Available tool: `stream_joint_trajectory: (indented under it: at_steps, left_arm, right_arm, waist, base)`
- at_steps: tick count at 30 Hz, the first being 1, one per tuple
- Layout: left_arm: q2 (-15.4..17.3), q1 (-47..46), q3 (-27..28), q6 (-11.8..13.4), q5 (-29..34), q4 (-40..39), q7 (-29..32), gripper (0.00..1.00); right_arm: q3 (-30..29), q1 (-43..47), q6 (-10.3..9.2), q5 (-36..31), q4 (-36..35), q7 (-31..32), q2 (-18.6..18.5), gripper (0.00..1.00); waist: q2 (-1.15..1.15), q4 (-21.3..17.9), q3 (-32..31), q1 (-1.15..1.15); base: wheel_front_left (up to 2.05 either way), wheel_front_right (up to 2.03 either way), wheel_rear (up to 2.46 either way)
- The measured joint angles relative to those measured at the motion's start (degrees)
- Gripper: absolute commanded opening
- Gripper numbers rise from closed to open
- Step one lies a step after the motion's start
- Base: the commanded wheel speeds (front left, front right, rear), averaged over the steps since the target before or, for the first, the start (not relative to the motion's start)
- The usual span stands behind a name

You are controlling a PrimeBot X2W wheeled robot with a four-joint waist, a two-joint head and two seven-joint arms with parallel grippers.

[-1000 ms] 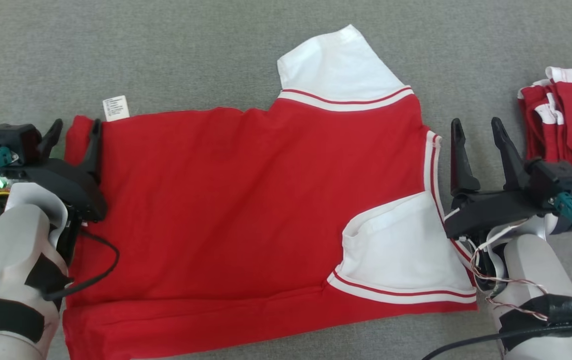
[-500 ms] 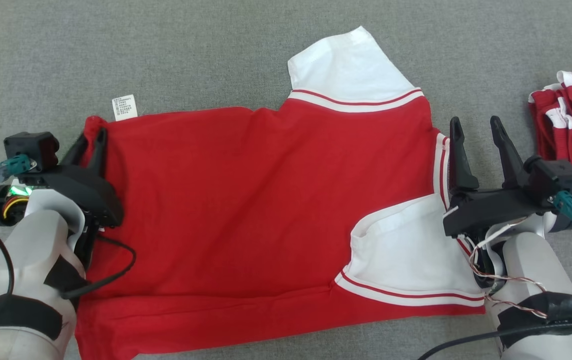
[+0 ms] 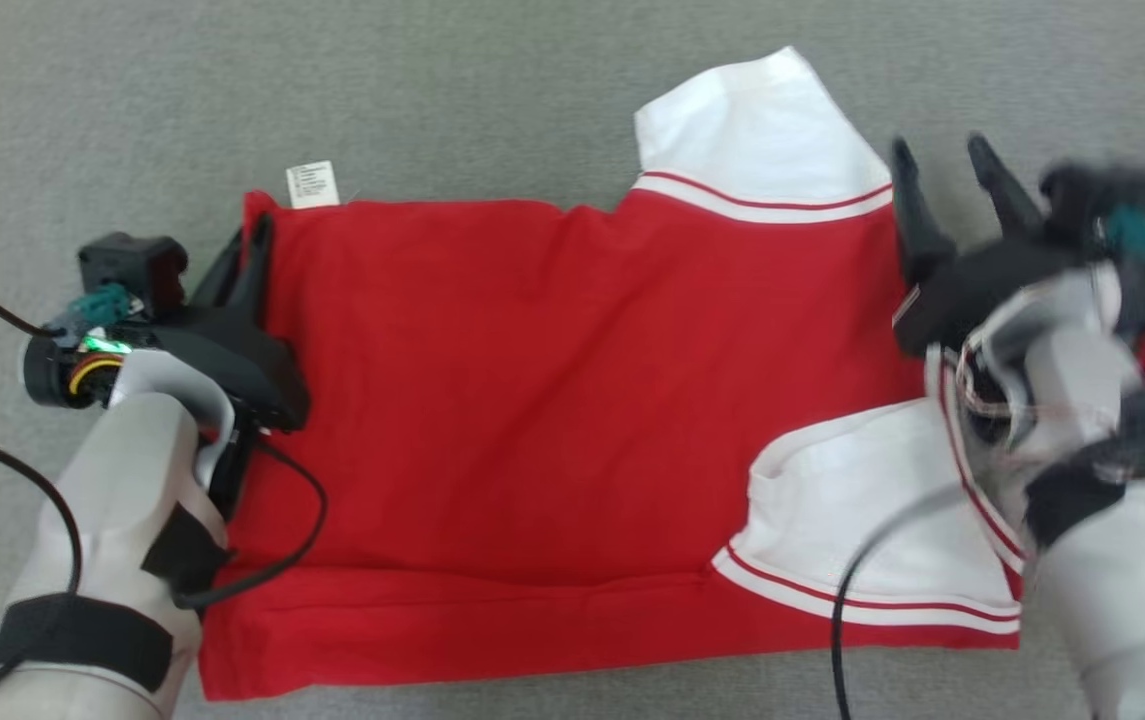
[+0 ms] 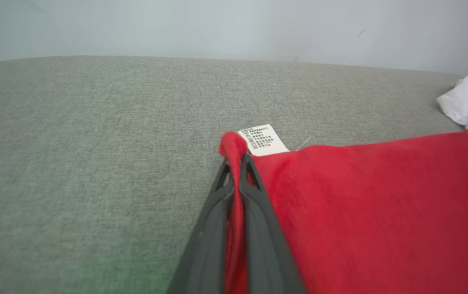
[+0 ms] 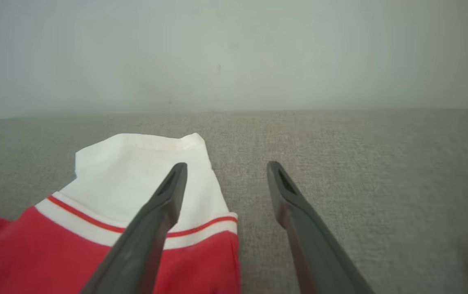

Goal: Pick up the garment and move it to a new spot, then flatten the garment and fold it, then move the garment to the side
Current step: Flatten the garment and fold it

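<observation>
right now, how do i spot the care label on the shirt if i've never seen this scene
Find the big red garment spread on the grey surface, then go to its far left corner, where the left gripper pinches the edge. The care label sticks out past that corner onto the grey. Unlike the large white sleeves, it is a tiny white rectangle with dark print.
</observation>
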Motion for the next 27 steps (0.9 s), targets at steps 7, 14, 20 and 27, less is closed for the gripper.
stream_joint_trajectory:
  at_steps: [7, 14, 20, 27]
  left_arm:
    - [-1.7, 1.2, 0.7, 0.0, 1.3, -4.3, 0.0, 0.0]
    - [-3.2, 1.3, 1.3, -0.4, 2.2, -6.6, -0.1, 0.0]
    - [-4.2, 1.1, 1.5, -0.8, 3.0, -7.9, -0.2, 0.0]
    - [-5.0, 0.4, 1.8, -1.1, 3.5, -8.8, -0.2, 0.0]
  right_arm:
    - [5.4, -11.5, -0.01, 4.0, 8.4, 8.1, -2.7, 1.0]
    - [10.0, -19.0, -0.01, 4.6, 14.8, 10.8, -4.0, 1.0]
    - [11.3, -22.7, -0.01, 4.7, 20.2, 11.1, -4.6, 1.0]
    - [11.2, -26.2, -0.01, 4.7, 25.5, 11.0, -4.9, 0.85]
  waist:
    - [0.0, 2.8, 1.5, 0.0]
    - [0.0, 5.5, 3.8, 0.0]
    - [0.0, 7.2, 5.7, 0.0]
    - [-0.01, 8.5, 7.9, 0.0]
  base:
    - [0.0, 0.0, 0.0]
    - [0.0, 0.0, 0.0]
    - [0.0, 0.0, 0.0]
    - [0.0, 0.0, 0.0]
